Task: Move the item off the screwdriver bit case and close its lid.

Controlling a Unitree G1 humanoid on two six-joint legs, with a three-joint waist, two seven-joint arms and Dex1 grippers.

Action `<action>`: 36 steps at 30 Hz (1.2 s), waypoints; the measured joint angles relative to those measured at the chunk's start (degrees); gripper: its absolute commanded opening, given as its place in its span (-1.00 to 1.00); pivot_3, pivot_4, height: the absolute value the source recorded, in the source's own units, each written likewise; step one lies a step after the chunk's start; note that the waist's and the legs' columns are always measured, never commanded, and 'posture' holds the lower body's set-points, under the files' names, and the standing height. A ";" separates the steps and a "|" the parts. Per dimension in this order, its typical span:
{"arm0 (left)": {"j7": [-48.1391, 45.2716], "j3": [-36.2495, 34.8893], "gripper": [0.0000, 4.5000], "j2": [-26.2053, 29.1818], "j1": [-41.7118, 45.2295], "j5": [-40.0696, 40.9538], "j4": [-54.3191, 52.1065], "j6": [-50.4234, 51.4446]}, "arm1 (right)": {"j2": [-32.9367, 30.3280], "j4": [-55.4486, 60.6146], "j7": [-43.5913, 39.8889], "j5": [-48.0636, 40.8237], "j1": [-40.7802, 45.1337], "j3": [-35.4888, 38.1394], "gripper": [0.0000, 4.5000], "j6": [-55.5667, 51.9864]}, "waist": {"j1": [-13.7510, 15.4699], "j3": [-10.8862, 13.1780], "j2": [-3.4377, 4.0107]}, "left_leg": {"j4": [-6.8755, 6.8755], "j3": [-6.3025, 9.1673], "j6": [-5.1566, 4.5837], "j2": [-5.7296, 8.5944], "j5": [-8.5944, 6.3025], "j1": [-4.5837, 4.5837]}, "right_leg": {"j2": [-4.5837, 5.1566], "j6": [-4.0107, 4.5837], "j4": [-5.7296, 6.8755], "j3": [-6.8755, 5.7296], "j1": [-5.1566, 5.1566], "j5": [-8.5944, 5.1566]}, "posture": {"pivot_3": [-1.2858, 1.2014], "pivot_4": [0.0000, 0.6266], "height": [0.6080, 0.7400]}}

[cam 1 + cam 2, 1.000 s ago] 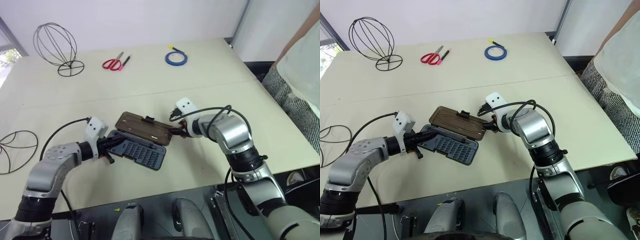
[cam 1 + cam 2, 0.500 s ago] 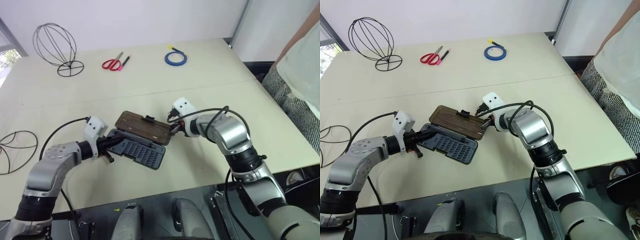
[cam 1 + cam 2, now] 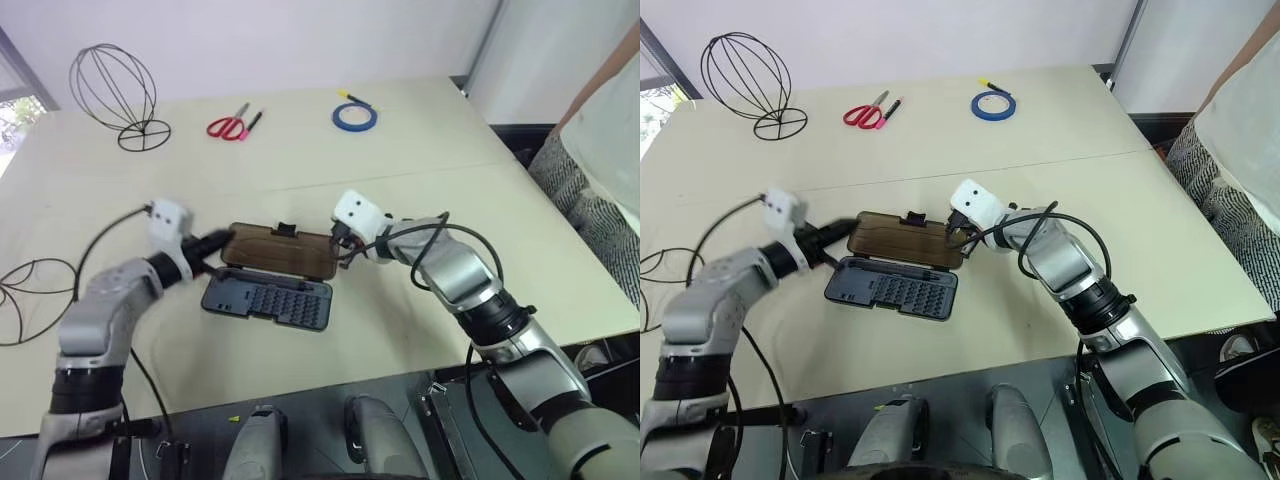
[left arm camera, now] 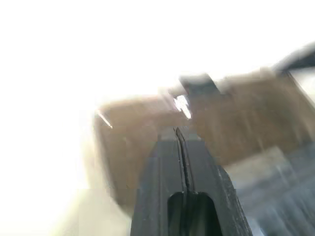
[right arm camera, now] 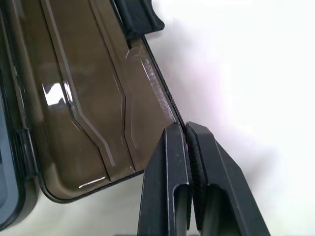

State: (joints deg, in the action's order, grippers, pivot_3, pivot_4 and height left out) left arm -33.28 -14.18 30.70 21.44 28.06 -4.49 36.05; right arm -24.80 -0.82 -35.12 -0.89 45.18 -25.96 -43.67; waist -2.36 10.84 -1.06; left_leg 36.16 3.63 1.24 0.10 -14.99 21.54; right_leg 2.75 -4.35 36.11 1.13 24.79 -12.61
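Note:
The screwdriver bit case (image 3: 268, 300) lies open mid-table, rows of bits in its dark grey tray. Its brown lid (image 3: 280, 252) is folded back behind the tray, black latch (image 3: 285, 230) on the far edge. My left gripper (image 3: 220, 241) is shut, its tips at the lid's left end, and shows again (image 4: 179, 135) close before the lid. My right gripper (image 5: 185, 129) is shut, tips against the lid's right edge (image 3: 345, 252). One wire item (image 3: 113, 90) stands upright at the far left. Another wire item (image 3: 30, 295) lies at the left edge, away from the case.
Red scissors (image 3: 228, 127), a pen (image 3: 252, 121) and a blue tape roll (image 3: 354, 117) lie along the far side. A person (image 3: 610, 130) stands past the table's right edge. Bare tabletop surrounds the case.
My right gripper has closed and rolled at the lid's right edge. My left arm rose from the tray's left end to the lid's left end. The case swung from diagonal to level.

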 measured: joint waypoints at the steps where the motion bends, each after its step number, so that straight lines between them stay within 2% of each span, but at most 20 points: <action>1: 1.29 -1.29 -1.00 -0.62 1.36 0.53 0.37 0.16 | -0.06 -0.67 0.01 0.87 0.01 -0.16 -0.98 2.45 | 0.00 0.00 0.00 | -0.01 -0.01 0.00 0.01 0.00 0.00 | 0.02 0.00 0.01 0.00 0.00 0.00 | 0.03 -0.52 1.00; 7: 7.03 -7.32 -1.00 -3.33 7.33 5.31 3.33 2.56 | 0.02 -4.13 0.11 5.09 0.02 -0.31 -0.98 12.89 | 0.04 0.04 -0.06 | -0.02 0.01 0.01 0.01 0.00 0.02 | 0.03 0.00 0.00 -0.01 0.01 0.01 | 0.03 -0.52 1.00; 14: 10.79 -9.98 -1.00 -3.66 10.85 7.49 7.11 3.06 | 0.27 -4.90 0.23 7.58 -0.06 -0.04 -0.98 20.49 | 0.00 0.04 -0.06 | -0.03 0.00 0.02 0.01 0.01 0.01 | 0.02 0.00 0.01 0.00 0.01 0.01 | 0.03 -0.52 1.00; 22: 14.43 -12.03 -1.00 -3.02 15.39 5.13 22.54 -2.31 | 1.16 -3.58 0.37 8.78 -1.34 2.05 -0.98 25.40 | 0.01 0.04 -0.06 | -0.03 0.00 0.02 0.02 0.01 0.00 | 0.02 0.00 0.00 -0.01 0.02 0.01 | 0.03 -0.52 1.00; 29: 9.12 -10.26 -1.00 -2.63 17.58 2.12 38.20 -7.78 | 1.67 -1.84 0.29 9.44 -1.89 2.79 -0.98 25.45 | 0.04 0.04 -0.06 | -0.04 0.00 0.03 0.03 0.01 0.01 | 0.03 0.00 0.01 -0.02 0.02 0.01 | 0.03 -0.52 1.00; 36: 0.09 -5.29 -1.00 -2.71 18.50 -1.76 47.82 -11.25 | 2.26 0.78 -0.89 9.64 -2.12 2.95 -0.98 25.37 | 0.02 0.04 -0.06 | -0.03 0.00 0.02 0.03 0.01 0.01 | 0.03 0.00 0.02 -0.02 0.02 0.01 | 0.03 -0.52 1.00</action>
State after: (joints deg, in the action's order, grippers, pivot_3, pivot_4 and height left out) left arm -33.19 -19.46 27.98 39.94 26.31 43.33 24.80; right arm -22.54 -0.04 -36.01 8.75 43.06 -23.02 -18.30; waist -2.34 10.88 -1.12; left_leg 36.12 3.62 1.27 0.13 -14.98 21.55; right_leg 2.78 -4.35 36.13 1.11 24.82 -12.59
